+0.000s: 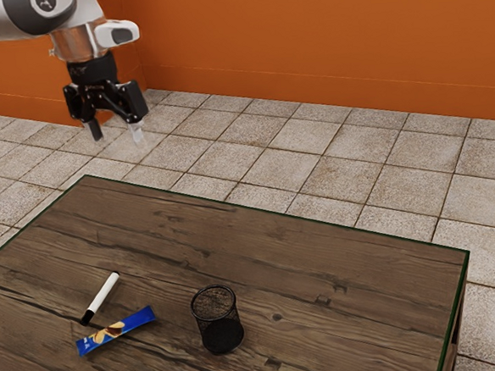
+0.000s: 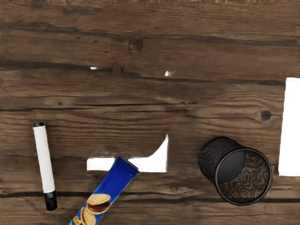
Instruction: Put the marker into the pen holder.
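High above the table's far left part, in the exterior view, my gripper [image 1: 117,137] stands open, its two fingers apart with nothing between them. The white marker with black ends [image 1: 103,299] lies flat on the wood, well below the hand; the wrist view has the marker [image 2: 44,161] too. The black mesh pen holder [image 1: 216,319] stands upright on the table, toward the exterior view's right from the marker. In the wrist view the pen holder [image 2: 243,204] has its round opening facing the camera.
A blue cookie packet [image 1: 117,330] lies close beside the marker, between it and the pen holder, and in the wrist view the packet [image 2: 105,194] lies slanted. The wooden table [image 1: 342,323] has a green-edged border. An orange wall [image 1: 323,44] stands behind the tiled floor.
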